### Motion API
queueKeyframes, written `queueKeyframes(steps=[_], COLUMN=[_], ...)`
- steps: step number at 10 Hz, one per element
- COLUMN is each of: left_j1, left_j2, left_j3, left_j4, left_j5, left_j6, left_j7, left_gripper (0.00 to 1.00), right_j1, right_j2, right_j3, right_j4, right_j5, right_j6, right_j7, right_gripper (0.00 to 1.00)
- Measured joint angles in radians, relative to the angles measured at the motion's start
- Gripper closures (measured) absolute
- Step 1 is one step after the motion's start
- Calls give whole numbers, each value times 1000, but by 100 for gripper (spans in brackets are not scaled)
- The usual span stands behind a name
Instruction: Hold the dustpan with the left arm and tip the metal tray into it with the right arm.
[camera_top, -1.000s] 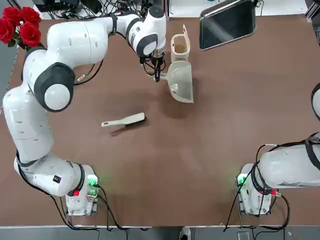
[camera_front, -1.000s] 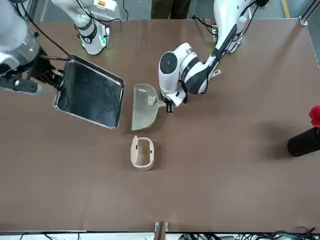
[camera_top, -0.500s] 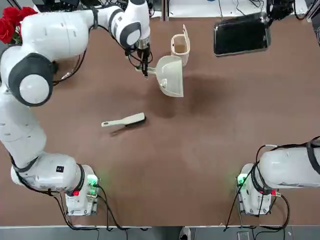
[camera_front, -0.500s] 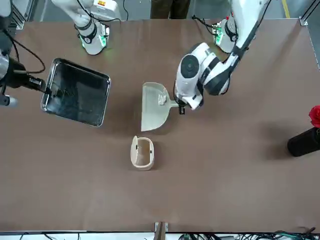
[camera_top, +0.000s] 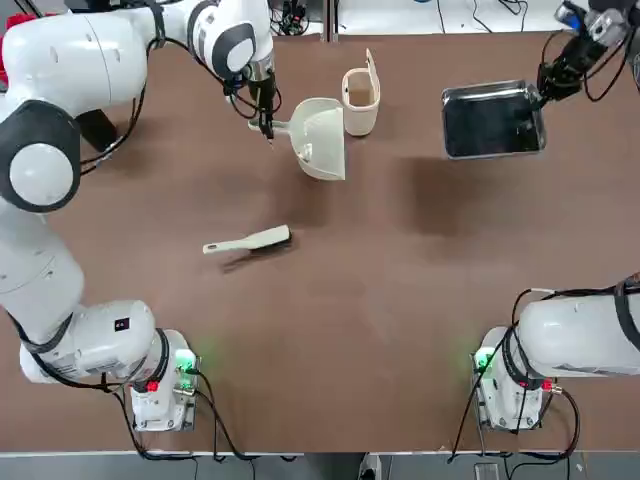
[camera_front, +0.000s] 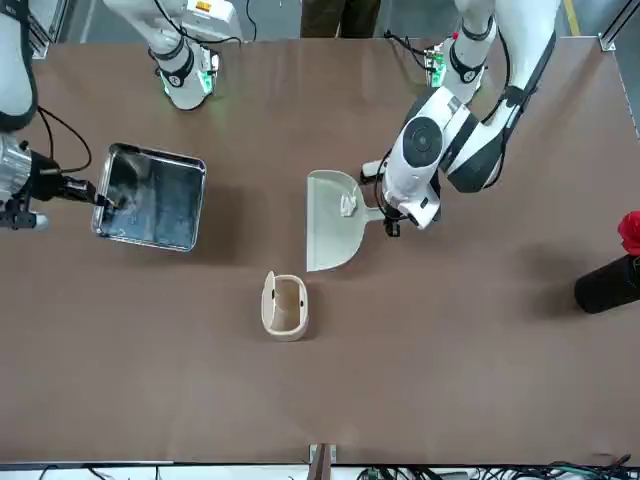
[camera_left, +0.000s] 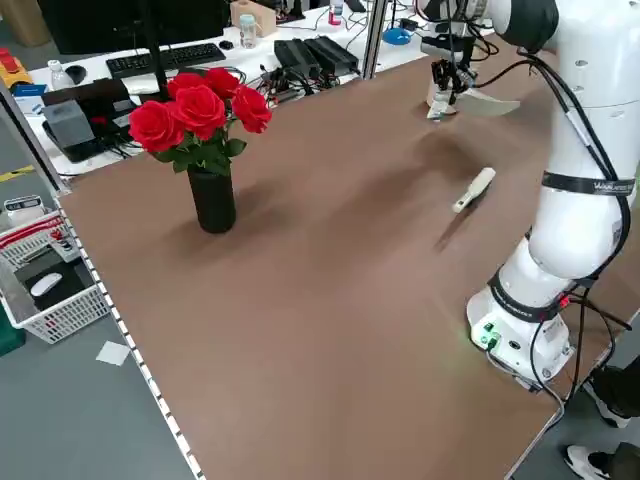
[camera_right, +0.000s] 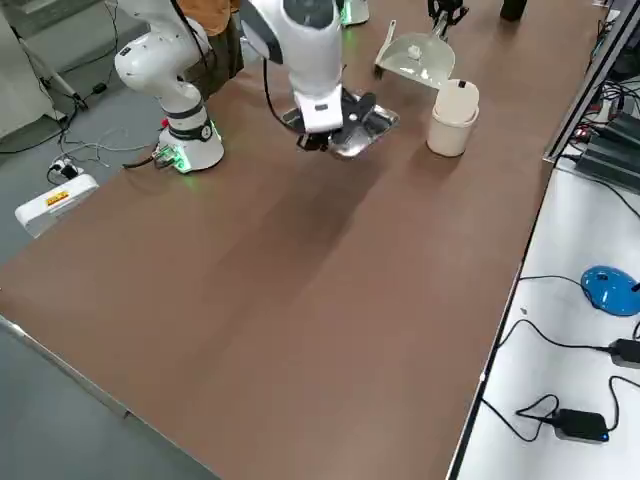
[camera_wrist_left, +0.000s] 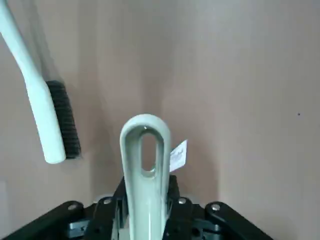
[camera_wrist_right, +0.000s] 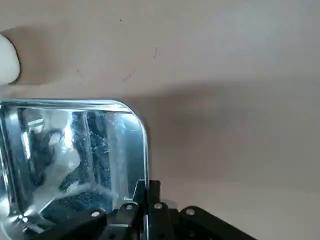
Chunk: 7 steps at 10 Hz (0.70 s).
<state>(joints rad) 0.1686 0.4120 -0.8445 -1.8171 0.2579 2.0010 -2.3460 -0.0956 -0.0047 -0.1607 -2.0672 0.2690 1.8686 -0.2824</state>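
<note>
1. Top view: the left gripper (camera_top: 267, 126) is clamped on the handle of the dustpan (camera_top: 322, 140), near the bin (camera_top: 361, 98). The right gripper (camera_top: 546, 92) pinches the side of the metal tray (camera_top: 492, 120), well apart from the pan. Both loads cast separate shadows, so both look raised. The brush (camera_top: 248, 242) lies on the table.

2. Front view: the tray is roughly level, the bare table lying between it and the pan's wide mouth. The step in hand, I judge, is lowering the emptied tray to the table. Set the tray down clear of that mouth before letting go.

3. Left side view: the pan hangs in the left gripper at the far part of the table. Best to keep that arm steady, pan flat, and let the right arm do the travelling.

4. Right side view: the bin stands upright just beside the pan, so the tray should come down well clear of its lid.

5. Left wrist view: the fingers close round the looped handle from both sides. A knock could twist it, so avoid contact.

6. Right wrist view: the fingers nip only the tray's rim. That hold could pivot; rotate slowly, and keep the tray level while setting it down.
</note>
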Motion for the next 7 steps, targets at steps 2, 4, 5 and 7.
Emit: queueKeyframes(steps=[2, 4, 5, 7], left_j1=[20, 17, 14, -4], left_j2=[-3, -2, 5, 59], left_j3=[0, -3, -3, -1], left_j4=[44, 118, 159, 264], left_j5=[11, 12, 12, 19], left_j6=[-39, -87, -112, -192], left_j7=[45, 104, 118, 147], left_gripper=[67, 67, 67, 67], right_j1=[-8, -31, -46, -83], right_j2=[3, 32, 65, 160], right_j3=[-10, -13, -14, -17], right_j4=[-111, -171, -184, -198], right_j5=[54, 128, 176, 253], right_j6=[139, 189, 196, 228], right_j7=[-155, -262, -316, -428], right_gripper=[96, 96, 96, 96])
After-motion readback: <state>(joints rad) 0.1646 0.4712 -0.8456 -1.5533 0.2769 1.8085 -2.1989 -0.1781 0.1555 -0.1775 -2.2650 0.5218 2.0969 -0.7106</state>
